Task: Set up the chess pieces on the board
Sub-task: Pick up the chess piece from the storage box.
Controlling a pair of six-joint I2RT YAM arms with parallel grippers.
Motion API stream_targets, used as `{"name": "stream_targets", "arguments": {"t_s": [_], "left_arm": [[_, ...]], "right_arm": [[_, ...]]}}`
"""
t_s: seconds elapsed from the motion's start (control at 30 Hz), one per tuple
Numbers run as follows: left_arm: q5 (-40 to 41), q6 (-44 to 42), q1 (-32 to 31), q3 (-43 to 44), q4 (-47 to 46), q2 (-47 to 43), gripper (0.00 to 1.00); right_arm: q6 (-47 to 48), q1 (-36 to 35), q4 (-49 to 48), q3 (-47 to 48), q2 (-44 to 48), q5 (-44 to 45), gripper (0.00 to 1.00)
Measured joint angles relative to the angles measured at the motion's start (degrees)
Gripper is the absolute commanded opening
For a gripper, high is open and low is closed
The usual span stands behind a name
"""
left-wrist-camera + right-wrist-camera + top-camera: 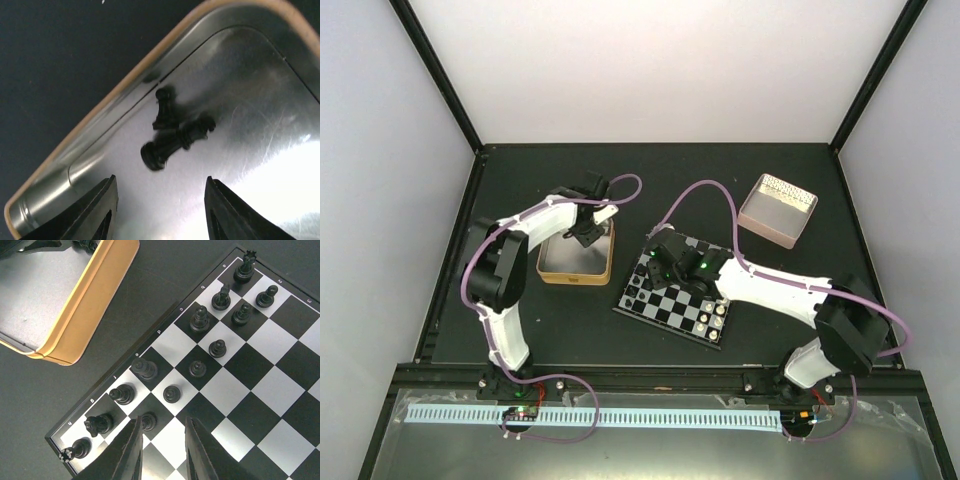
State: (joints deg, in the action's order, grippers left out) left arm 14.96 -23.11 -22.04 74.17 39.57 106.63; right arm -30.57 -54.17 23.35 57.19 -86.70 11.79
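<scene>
Just ahead of the left claw (pixel 160 200), fingers apart and empty, two black chess pieces (pixel 175 137) lie in the gold-rimmed tin (pixel 95 125), while the right claw (pixel 162 450) stands narrowly apart, holding nothing.

Bright glare on tin (pixel 260 165), chess pieces (pixel 175 140) softly blurred
</scene>
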Motion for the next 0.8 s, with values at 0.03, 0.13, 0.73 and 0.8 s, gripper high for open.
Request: {"name": "stream_targets", "arguments": {"t_s": [0.03, 0.13, 0.73, 0.8], "left_arm": [[0.28, -0.55, -0.20, 0.61, -0.22, 0.79, 0.49], [0.52, -1.84, -0.63, 2.32, -0.48, 3.19, 0.44], [-0.50, -3.41, -0.92, 5.42, 4.28, 8.57, 0.17], [-0.98, -3.19, -0.92, 5.55, 5.14, 8.57, 0.14]], "right_arm": [[-0.02, 0.04, 0.00, 0.00, -0.07, -0.02, 0.26], [-0.04, 0.24, 0.02, 0.00, -0.37, -0.09, 0.26], [-1.31, 0.59, 0.09, 0.00, -0.39, -0.15, 0.25], [-1.36, 0.59, 0.07, 0.00, -0.39, -0.17, 0.25]]}}
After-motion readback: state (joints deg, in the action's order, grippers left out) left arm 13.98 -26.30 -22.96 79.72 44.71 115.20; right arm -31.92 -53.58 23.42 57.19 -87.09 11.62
